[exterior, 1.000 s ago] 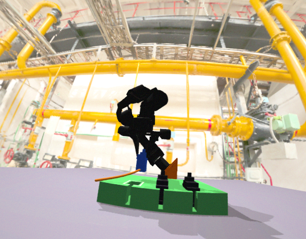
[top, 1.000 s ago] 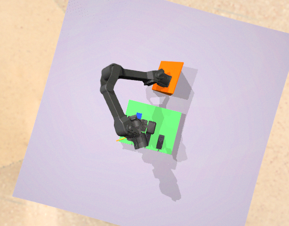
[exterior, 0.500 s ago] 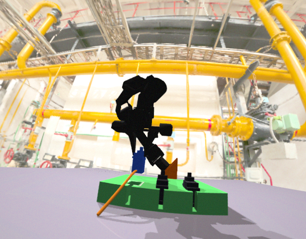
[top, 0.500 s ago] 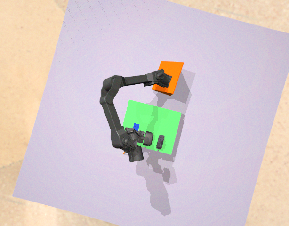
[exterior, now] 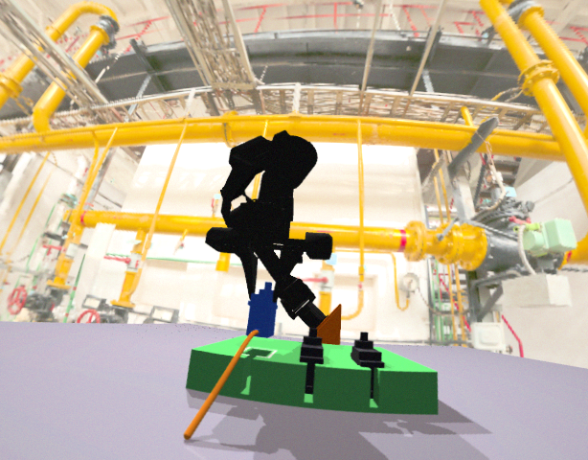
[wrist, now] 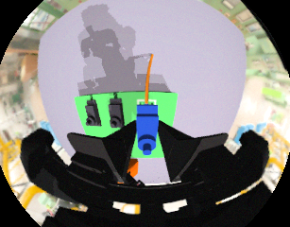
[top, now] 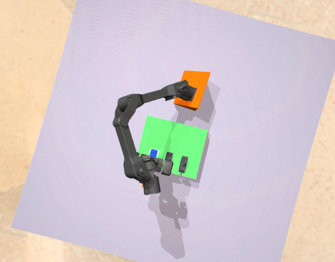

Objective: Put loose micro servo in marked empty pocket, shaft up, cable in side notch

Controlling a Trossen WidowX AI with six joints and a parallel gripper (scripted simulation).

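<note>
1. The tabletop (top: 246,141) (exterior: 61,396) (wrist: 211,71) is biggest. The green block (top: 187,143) (exterior: 314,388) (wrist: 127,101) sits on it, its long sides running like the table's top and bottom edges.
2. The one black arm (top: 153,95) (exterior: 277,197) stands by the orange block (top: 203,84) (exterior: 335,327) (wrist: 133,167), nearer the table's top edge than the green block is.
3. The blue motor (top: 153,153) (exterior: 260,316) (wrist: 147,118) is up over the green block, on the side toward the table's left edge. Its knob points up. Its long way seems to run toward the table's bottom edge, like the hole's.
4. The white-edged hole (top: 157,154) (exterior: 273,354) (wrist: 154,101) is below the motor. I think it needs careful lining up, then straight down.
5. The claw (top: 153,158) (exterior: 262,297) (wrist: 147,123) is part-way open, pinching the motor's two sides.
6. The orange wire (top: 142,185) (exterior: 219,379) (wrist: 147,78) sticks out toward the table's bottom edge. It could miss its slot and catch.
</note>
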